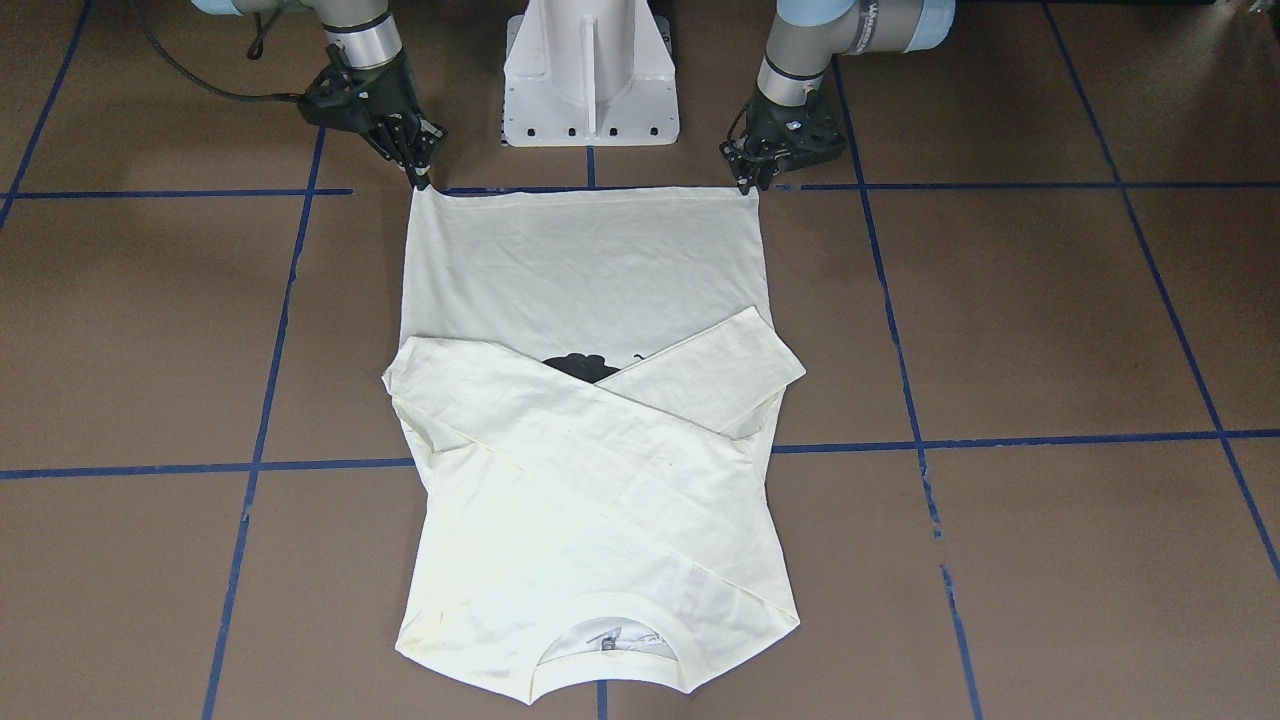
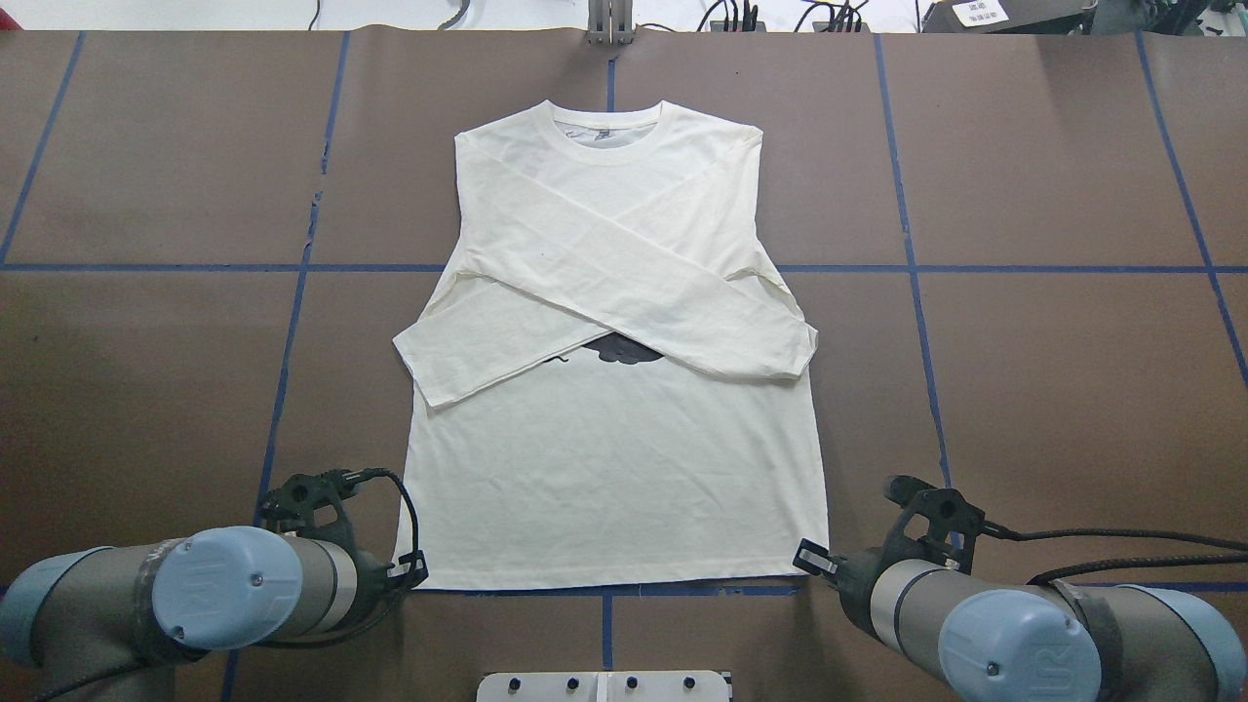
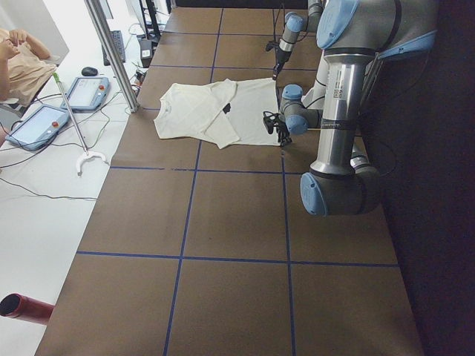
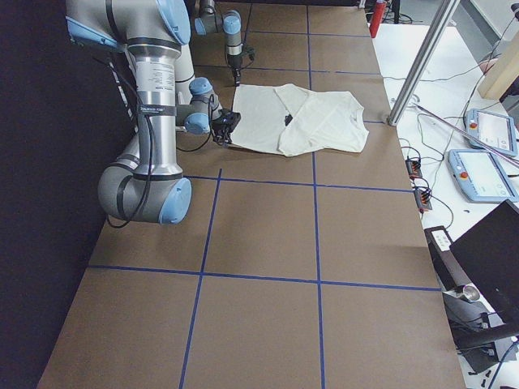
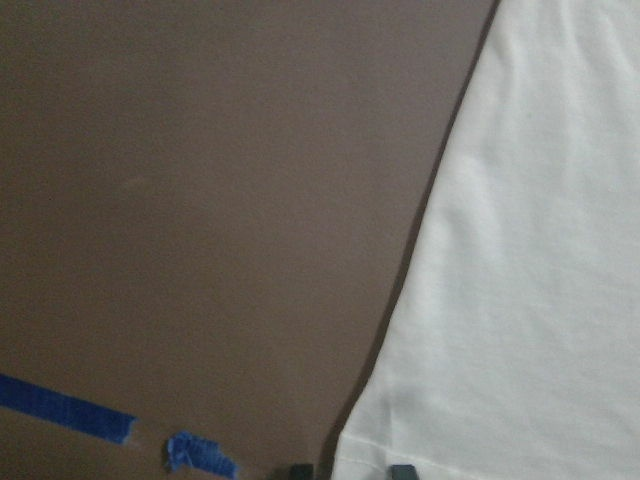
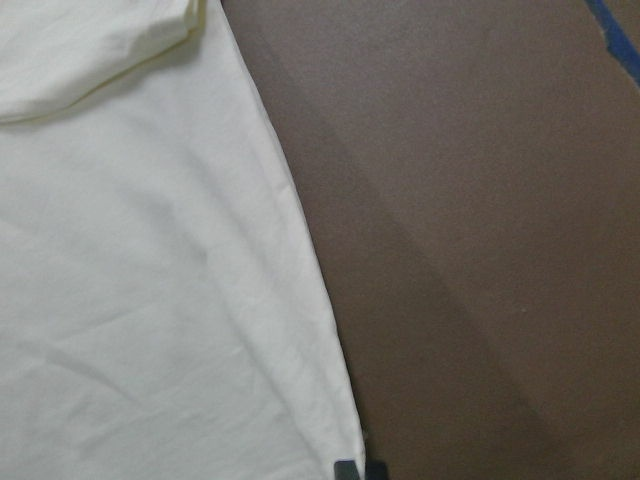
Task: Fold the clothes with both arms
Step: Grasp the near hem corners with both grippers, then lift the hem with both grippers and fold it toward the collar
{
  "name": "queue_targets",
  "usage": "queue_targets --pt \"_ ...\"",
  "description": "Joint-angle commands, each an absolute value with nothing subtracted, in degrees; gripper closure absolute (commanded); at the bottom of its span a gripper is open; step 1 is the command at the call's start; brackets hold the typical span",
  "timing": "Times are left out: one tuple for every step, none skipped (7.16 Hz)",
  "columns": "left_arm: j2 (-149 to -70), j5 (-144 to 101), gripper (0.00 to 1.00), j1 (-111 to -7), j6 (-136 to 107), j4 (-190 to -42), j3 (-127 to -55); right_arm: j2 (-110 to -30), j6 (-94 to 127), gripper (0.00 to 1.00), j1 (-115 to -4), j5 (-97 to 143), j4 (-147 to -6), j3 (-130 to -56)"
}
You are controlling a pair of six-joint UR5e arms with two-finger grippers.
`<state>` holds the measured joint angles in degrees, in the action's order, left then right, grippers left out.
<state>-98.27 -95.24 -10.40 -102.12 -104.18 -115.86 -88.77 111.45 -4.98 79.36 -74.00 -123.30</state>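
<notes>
The cream T-shirt (image 1: 590,260) lies flat on the brown table, collar (image 2: 606,127) on the far side from the robot. Both sleeves are crossed over the chest and cover most of the black cat print (image 2: 624,349). My left gripper (image 1: 748,183) stands at the hem corner on my left side (image 2: 409,570). In the left wrist view its fingertips (image 5: 400,470) sit apart, astride the shirt corner (image 5: 350,445). My right gripper (image 1: 420,180) is at the other hem corner (image 2: 807,561). Its tips (image 6: 345,468) are close together on the corner of the cloth.
The white pedestal base (image 1: 590,80) stands between the arms just behind the hem. Blue tape lines (image 1: 1000,440) cross the table. Beyond the far table edge are a metal post (image 3: 111,52), teach pendants (image 3: 85,93) and a seated person (image 3: 22,59).
</notes>
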Motion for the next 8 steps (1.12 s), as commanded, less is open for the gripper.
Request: queue_targets --pt "-98.52 -95.27 0.8 -10.37 -102.22 -104.24 -115.32 -88.86 111.36 1.0 -5.01 79.45 -74.0 -123.31" --pt "-98.61 -95.27 1.0 -10.37 -102.22 -104.24 -115.14 -88.77 111.36 1.0 -5.1 79.54 -74.0 -123.4" --pt "-98.79 -95.27 1.0 -10.37 -102.22 -104.15 -115.75 -88.77 111.36 1.0 -5.1 79.63 -74.0 -123.31" --pt "-98.53 -95.27 1.0 -10.89 -102.22 -104.06 -116.97 -88.86 111.36 1.0 -5.18 79.63 -74.0 -123.48" --pt "-98.26 -95.36 1.0 -10.99 -102.22 -100.93 -119.94 -88.86 111.36 1.0 -5.19 79.63 -73.92 -123.83" --pt "-98.17 -95.36 1.0 -10.9 -102.39 -97.07 -122.84 -89.29 111.27 1.0 -5.01 79.72 -73.83 -124.97" --pt "-96.87 -95.36 1.0 -10.2 -105.35 -95.73 -125.74 -91.39 111.36 1.0 -2.49 79.8 -73.92 -127.59" --pt "-96.42 -95.45 1.0 -8.37 -107.21 -93.54 -129.25 -94.45 111.44 1.0 0.76 79.8 -73.92 -131.79"
